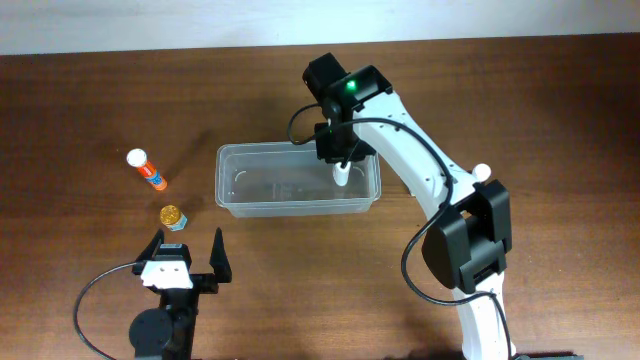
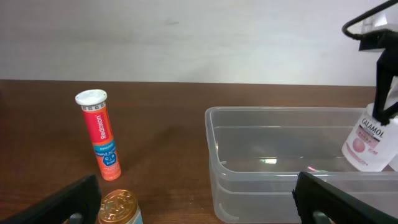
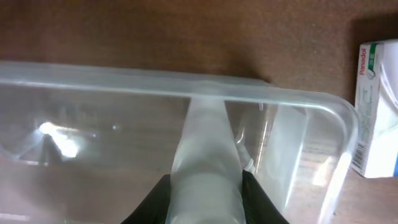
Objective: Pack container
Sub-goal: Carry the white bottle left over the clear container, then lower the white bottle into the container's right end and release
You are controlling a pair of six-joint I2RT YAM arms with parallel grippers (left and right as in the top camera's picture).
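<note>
The clear, round-cornered, rimmed rectangular plastic container (image 1: 280, 207) sits mid-table, at 1 o'clock from the left gripper (image 1: 187, 250), whose fingers gape empty. The right gripper (image 1: 341, 160) pinches a white pink-labelled plastic bottle (image 2: 367, 143) inside its 3 o'clock end

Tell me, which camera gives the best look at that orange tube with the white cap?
The left wrist view: the Redoxon tube stands close, seen side-on, its label readable. The overhead view shows it only small and from above, brand unreadable. The right wrist view doesn't show it.
</note>
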